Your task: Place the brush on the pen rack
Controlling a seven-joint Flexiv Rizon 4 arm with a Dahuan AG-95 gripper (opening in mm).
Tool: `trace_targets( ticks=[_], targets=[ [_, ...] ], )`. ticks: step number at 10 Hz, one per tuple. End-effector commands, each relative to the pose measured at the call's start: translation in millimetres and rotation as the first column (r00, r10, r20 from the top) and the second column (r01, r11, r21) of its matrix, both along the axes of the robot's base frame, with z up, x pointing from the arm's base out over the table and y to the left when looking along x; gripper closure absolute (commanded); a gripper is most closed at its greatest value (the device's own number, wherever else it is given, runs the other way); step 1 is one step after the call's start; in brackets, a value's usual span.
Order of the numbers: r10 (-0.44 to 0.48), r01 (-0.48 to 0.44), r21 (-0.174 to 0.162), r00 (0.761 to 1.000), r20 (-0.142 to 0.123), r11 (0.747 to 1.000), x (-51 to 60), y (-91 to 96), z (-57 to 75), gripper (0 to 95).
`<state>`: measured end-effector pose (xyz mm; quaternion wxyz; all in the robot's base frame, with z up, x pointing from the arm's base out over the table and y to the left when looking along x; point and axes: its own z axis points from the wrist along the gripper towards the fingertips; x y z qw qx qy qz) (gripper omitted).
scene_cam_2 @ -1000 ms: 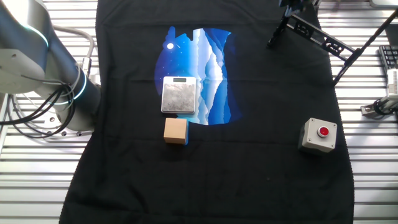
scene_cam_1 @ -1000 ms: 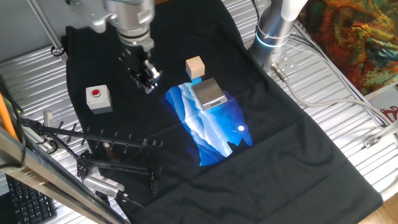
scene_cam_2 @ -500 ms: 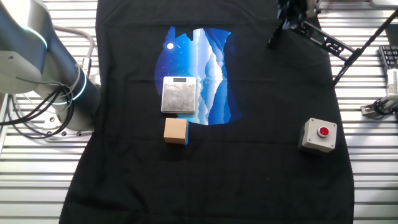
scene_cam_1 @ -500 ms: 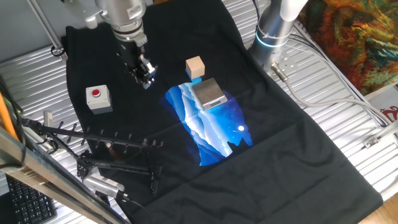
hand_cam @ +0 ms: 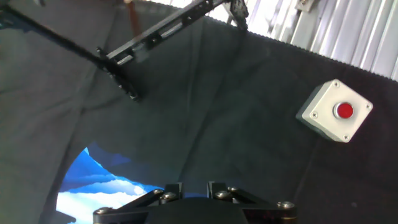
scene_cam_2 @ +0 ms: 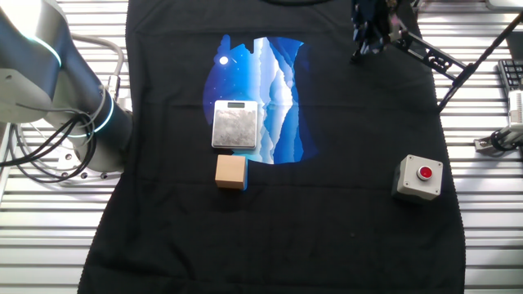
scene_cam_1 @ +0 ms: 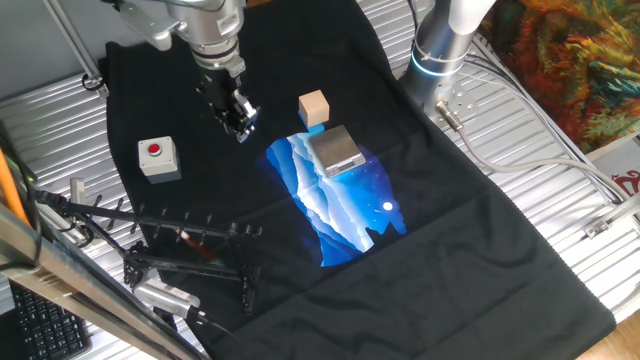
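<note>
One brush (scene_cam_1: 196, 245) hung from the pen rack (scene_cam_1: 190, 236), its red shaft dangling below the bar. My claw (scene_cam_1: 238, 124) hung above the black cloth (scene_cam_1: 450, 240) well apart from it, nothing held; whether apart or together, I couldn't tell.

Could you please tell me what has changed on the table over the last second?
The hand drifted slightly toward the far edge and came partly back, high above the cloth, gripping nothing. A red streak, apparently the brush, now shows on the pen rack. The grey button box, wooden block and metal plate stayed put.
</note>
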<state>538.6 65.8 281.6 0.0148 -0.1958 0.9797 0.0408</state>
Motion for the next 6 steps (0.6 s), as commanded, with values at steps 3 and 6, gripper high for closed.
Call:
trace_targets(
  ticks=[3, 6],
  targets=[
    [0.009, -0.009, 0.007, 1.000, -0.004, 1.000, -0.8, 0.4, 0.5, 76.0],
    [0.021, -0.021, 0.007, 1.000, 0.003, 1.000, -1.4, 1.1, 1.6, 76.0]
  ],
)
